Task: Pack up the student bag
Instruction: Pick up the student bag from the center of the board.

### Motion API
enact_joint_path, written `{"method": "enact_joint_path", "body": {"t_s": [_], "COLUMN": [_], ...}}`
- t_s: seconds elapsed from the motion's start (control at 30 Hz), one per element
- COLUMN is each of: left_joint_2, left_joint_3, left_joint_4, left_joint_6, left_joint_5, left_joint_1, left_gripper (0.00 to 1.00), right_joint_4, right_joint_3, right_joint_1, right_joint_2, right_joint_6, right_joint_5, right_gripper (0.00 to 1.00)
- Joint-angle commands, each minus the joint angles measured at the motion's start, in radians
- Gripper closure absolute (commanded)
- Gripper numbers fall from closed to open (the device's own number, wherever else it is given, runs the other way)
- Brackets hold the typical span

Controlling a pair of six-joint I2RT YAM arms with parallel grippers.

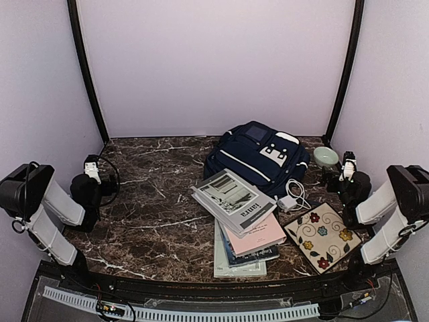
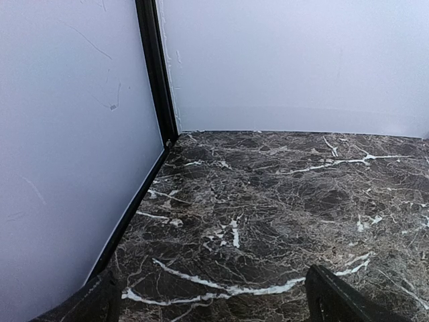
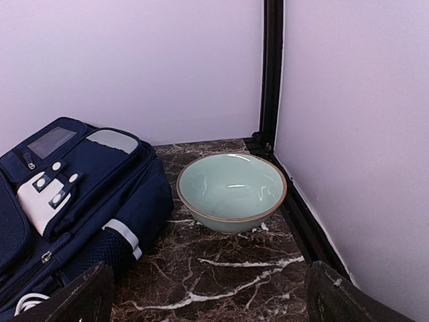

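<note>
Left gripper (image 2: 214, 298) and right gripper (image 3: 211, 295) gape empty; navy striped fabric backpack (image 1: 258, 157), upper centre, looks zipped: stacked books (image 1: 236, 201) may jam.

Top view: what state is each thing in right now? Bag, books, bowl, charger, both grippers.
student bag: lying flat, front up, no open compartment visible.
book stack: fanned out on the table, all closed, not packed.
bowl: upright, empty.
charger: on the table beside the bag, cable loosely looped.
floral pad: lying flat.
left gripper: open, empty.
right gripper: open, empty.
</note>
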Motion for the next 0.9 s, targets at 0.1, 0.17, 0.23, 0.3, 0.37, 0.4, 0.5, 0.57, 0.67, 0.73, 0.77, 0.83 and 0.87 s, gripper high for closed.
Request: {"method": "enact_joint_path", "body": {"t_s": [0.1, 0.17, 0.23, 0.3, 0.37, 0.4, 0.5, 0.57, 0.67, 0.73, 0.77, 0.83, 0.87], "left_joint_2": [-0.013, -0.014, -0.014, -0.014, -0.019, -0.037, -0.156, -0.222, -0.333, -0.403, -0.428, -0.471, -0.49], "left_joint_3": [0.001, 0.001, 0.001, 0.001, 0.008, 0.02, 0.152, 0.262, 0.397, 0.487, 0.53, 0.575, 0.579], "left_joint_4": [0.023, 0.023, 0.022, 0.022, 0.011, -0.037, -0.39, -0.552, -0.696, -0.832, -0.905, -0.99, -1.003], "left_joint_6": [0.004, 0.004, 0.003, 0.004, 0.016, 0.047, 0.078, 0.054, 0.039, 0.01, -0.007, -0.023, -0.04], "left_joint_5": [0.005, 0.005, 0.005, 0.005, 0.06, 0.127, 0.208, 0.176, 0.253, 0.287, 0.302, 0.28, 0.278], "left_joint_1": [0.001, 0.001, 0.001, 0.0, 0.003, 0.004, 0.001, -0.005, -0.018, -0.041, -0.057, -0.112, -0.138], "left_gripper": [0.01, 0.01, 0.01, 0.01, 0.02, 0.02, 0.01, 0.02, 0.08, 0.12, 0.14, 0.17, 0.18], "right_joint_4": [0.043, 0.043, 0.04, 0.037, 0.038, -0.043, -0.441, -0.661, -0.901, -1.031, -1.079, -1.14, -1.16], "right_joint_3": [0.001, 0.001, 0.004, 0.005, 0.006, 0.028, 0.166, 0.295, 0.416, 0.475, 0.493, 0.518, 0.53], "right_joint_1": [-0.004, -0.005, -0.005, -0.007, -0.006, -0.005, -0.002, -0.001, 0.042, 0.112, 0.138, 0.182, 0.203], "right_joint_2": [-0.004, -0.004, -0.003, -0.004, -0.015, -0.046, -0.215, -0.306, -0.371, -0.368, -0.358, -0.324, -0.299], "right_joint_6": [-0.011, -0.011, -0.008, -0.008, -0.008, -0.004, 0.045, 0.156, 0.274, 0.334, 0.361, 0.428, 0.466], "right_joint_5": [-0.004, -0.004, -0.007, -0.007, -0.002, 0.007, 0.038, -0.034, -0.05, 0.017, 0.034, 0.058, 0.069], "right_gripper": [0.0, 0.0, 0.0, 0.0, 0.0, 0.0, 0.0, 0.05, 0.16, 0.2, 0.2, 0.22, 0.22]}}
